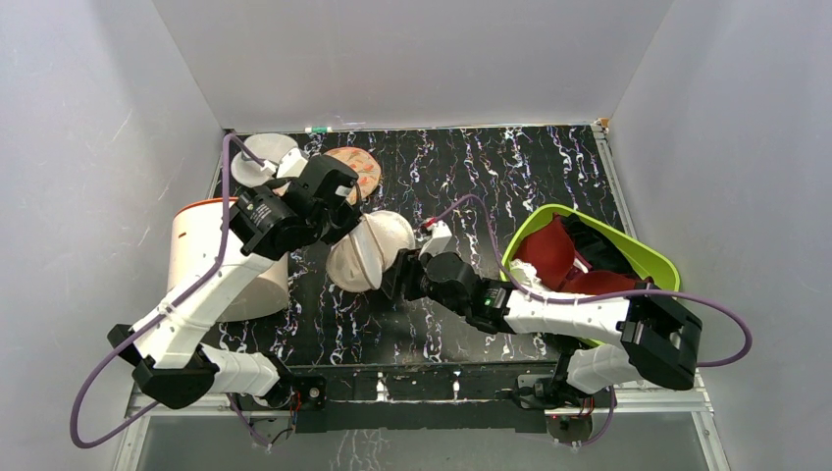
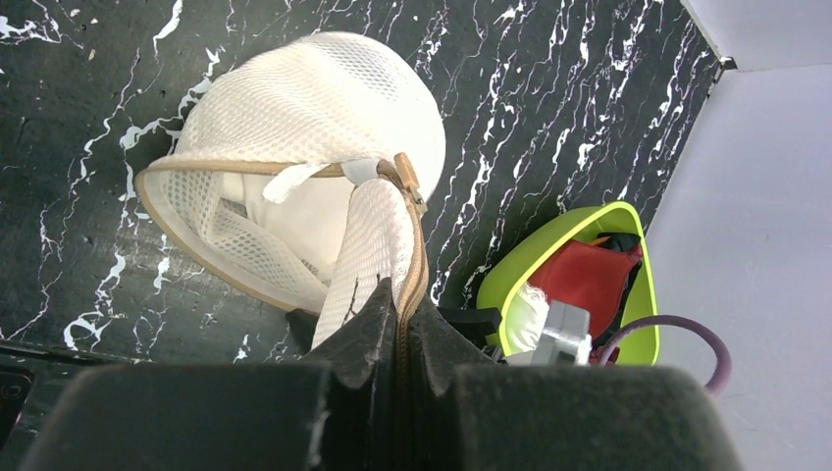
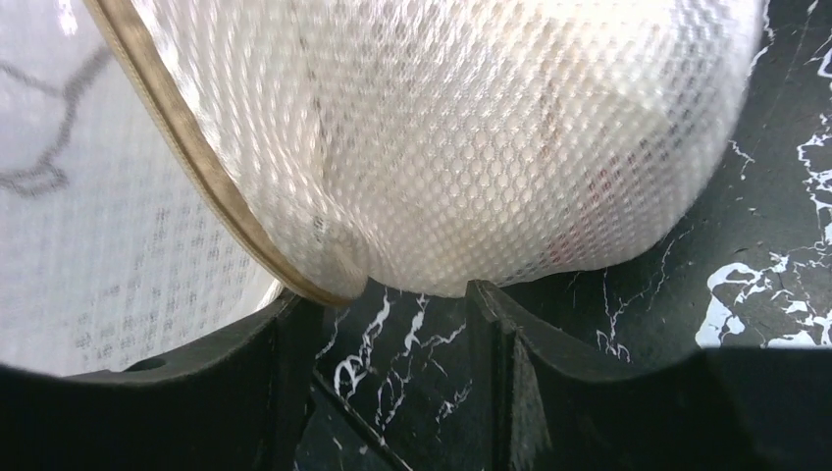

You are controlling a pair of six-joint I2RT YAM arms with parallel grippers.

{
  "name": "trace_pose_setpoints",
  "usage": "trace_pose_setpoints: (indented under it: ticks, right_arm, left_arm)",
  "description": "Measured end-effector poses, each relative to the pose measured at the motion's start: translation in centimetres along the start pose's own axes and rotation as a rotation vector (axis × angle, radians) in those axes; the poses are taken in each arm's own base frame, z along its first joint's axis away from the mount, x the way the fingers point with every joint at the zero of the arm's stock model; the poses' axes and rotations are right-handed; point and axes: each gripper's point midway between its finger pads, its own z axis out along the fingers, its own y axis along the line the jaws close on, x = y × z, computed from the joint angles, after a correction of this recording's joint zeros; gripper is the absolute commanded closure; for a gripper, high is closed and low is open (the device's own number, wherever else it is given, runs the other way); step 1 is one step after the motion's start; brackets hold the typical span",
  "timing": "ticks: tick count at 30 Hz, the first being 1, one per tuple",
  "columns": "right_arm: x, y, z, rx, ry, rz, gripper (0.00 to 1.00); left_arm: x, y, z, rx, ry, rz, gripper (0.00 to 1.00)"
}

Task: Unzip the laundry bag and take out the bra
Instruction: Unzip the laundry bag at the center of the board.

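Near the table's front edge, the right arm lies low, stretched leftward from its base with the wrist level. The right gripper (image 3: 388,294) has its 2 fingers apart, their tips at the lower bulge of the laundry bag (image 1: 371,251), and bare marbled table (image 1: 491,177) shows in the gap between them.

The cream mesh pod hangs above mid-table from the left gripper. Its long axis runs from near left to far right, the dome turned away from the left arm and the partly unzipped mouth gaping toward it. Only a pale lining is readable inside.

The left arm rises from its base, elbow bent, with the wrist angled down over the pod's far-left side. The left gripper (image 2: 397,309) is clamped on a mesh flap edged with tan zip tape (image 2: 416,257).

A white tub (image 1: 211,257) stands left of the bag and a green basin (image 1: 628,238) of red garments (image 1: 546,251) to its right. 2 more pods (image 1: 263,155) lie at the far-left edge.
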Motion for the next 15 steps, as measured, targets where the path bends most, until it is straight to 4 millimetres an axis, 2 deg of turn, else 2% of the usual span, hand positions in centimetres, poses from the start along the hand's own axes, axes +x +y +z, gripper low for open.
trace_pose_setpoints:
  ticks: [5, 10, 15]
  right_arm:
    - [-0.8, -0.1, 0.5, 0.008, -0.054, 0.035, 0.72]
    - [-1.3, -0.6, 0.6, 0.035, -0.084, 0.033, 0.99]
    - [-1.4, -1.7, 0.6, 0.052, -0.063, -0.035, 1.0]
  left_arm:
    - [0.4, 0.6, 0.2, 0.002, 0.008, -0.015, 1.0]
    - [0.7, 0.9, 0.4, -0.009, 0.014, -0.013, 1.0]
    - [1.1, 1.1, 0.6, 0.003, 0.028, 0.033, 1.0]
